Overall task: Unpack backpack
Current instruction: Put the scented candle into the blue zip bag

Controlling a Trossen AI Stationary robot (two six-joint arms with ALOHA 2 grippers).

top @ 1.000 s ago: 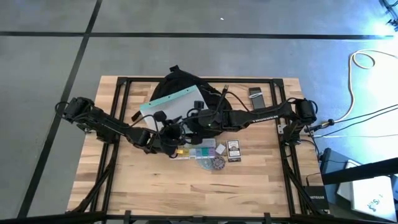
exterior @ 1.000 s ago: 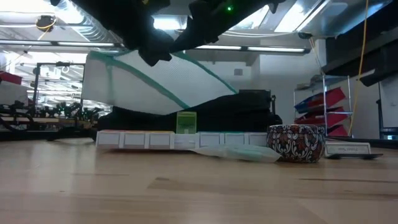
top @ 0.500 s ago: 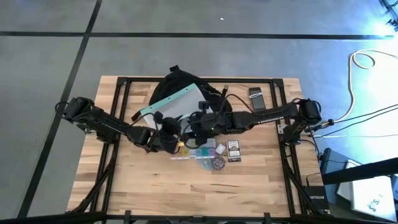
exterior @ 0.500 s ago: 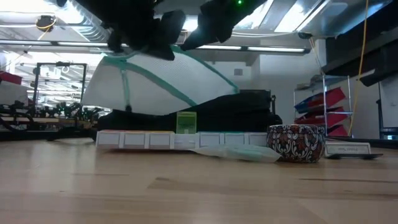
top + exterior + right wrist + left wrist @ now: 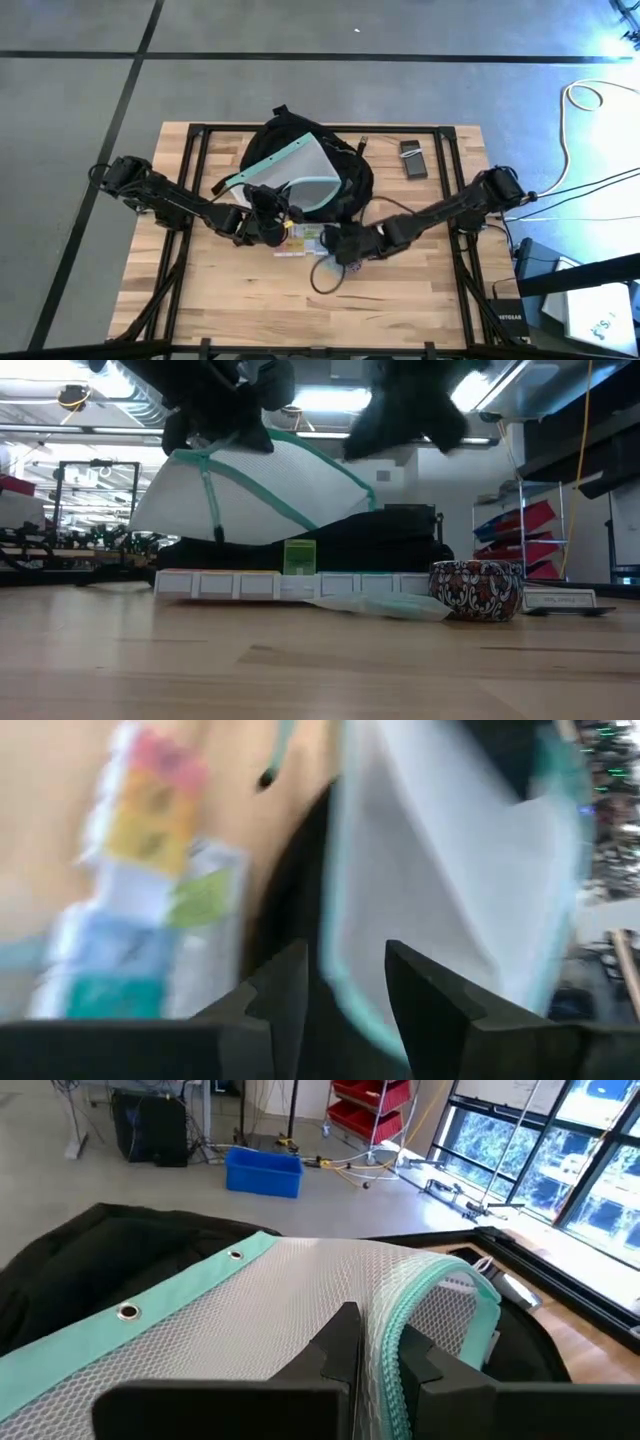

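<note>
Backpack, black and rounded, lay at the far middle of the wooden table. A translucent mesh zip pouch with teal edging rested partly on top of it, tilted up at one end. The left gripper pinched the pouch's teal zip edge, fingers closed tight on it, holding that end raised above the table. The right gripper hovered nearer the front of the table, above the small items, apart from the pouch; its fingers stood a narrow gap apart with nothing between them. Below the grippers lay a long pill organiser with coloured compartments, and beside it a small round patterned tin. A dark flat device sat near the table's far right corner.
</note>
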